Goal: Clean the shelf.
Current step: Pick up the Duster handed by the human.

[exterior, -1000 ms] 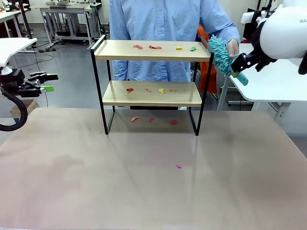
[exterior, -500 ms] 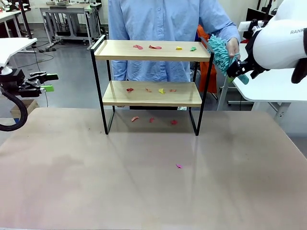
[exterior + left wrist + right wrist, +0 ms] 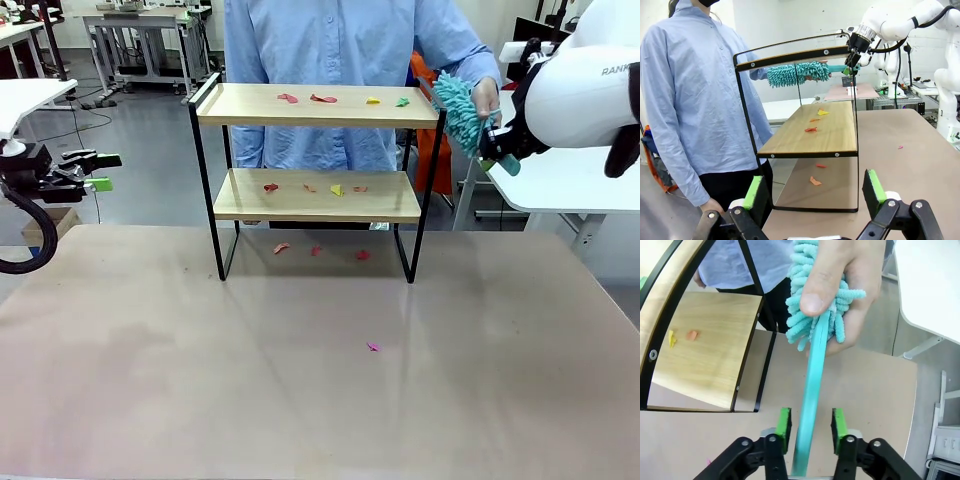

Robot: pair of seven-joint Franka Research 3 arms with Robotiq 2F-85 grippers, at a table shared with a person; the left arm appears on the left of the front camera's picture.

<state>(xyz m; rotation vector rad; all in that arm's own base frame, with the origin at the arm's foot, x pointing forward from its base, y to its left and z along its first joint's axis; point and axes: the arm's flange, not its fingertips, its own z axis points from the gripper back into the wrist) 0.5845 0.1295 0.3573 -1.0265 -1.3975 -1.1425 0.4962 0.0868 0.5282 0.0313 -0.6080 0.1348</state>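
straddling duster handle (image 3: 814, 380): right hand (image 3: 811, 416), jaws apart (person (image 3: 340, 60) holds the mop end (image 3: 799, 320)) | left hand (image 3: 814, 179): jaws apart

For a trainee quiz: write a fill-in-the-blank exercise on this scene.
1. The right gripper straddles the ___ of the duster.
2. The shelf has ___ wooden boards.
3. The left gripper is ___ and empty.
4. Scraps lie on both boards and on the ___ under the shelf.
Missing words: handle; two; open; table.
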